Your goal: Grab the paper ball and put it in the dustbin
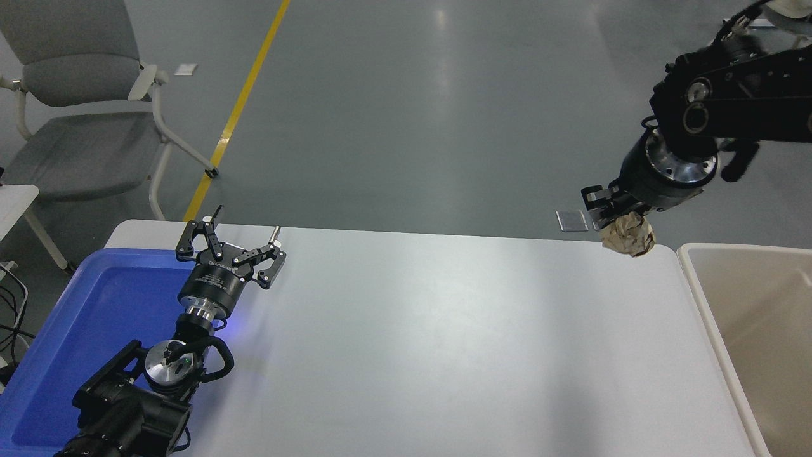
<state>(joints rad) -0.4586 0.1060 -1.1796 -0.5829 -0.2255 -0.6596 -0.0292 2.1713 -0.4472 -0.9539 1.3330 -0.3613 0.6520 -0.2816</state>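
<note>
Glossy grey floor (pixel 444 114), yellow floor line (pixel 238 111), grey chair (pixel 70 95)

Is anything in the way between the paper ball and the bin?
Nothing visible is. The right tool holds the paper ball up in the air near the table's far right corner, and the open bin sits just to its right with only bare space between.
</note>
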